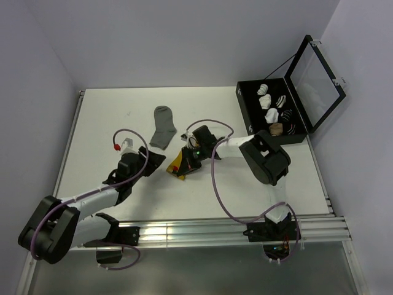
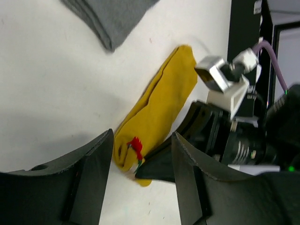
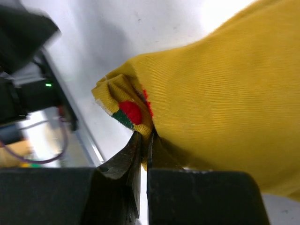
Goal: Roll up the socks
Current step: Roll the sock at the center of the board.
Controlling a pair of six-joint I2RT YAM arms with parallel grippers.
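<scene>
On the table (image 1: 98,123) our right gripper (image 3: 144,140) pinches the yellow sock (image 2: 164,103) end, left gripper (image 2: 140,187) open, empty; next we curl it inward.

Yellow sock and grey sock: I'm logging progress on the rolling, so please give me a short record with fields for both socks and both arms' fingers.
yellow sock: stretched out on the table, not bundled; red mark at one end
grey sock: flat on the table, apart from the yellow one, untouched
right gripper: fingers shut, pinching the yellow sock's edge beside the red mark
left gripper: fingers open, in the air short of the marked end, not gripping
rolling: not yet done
</scene>
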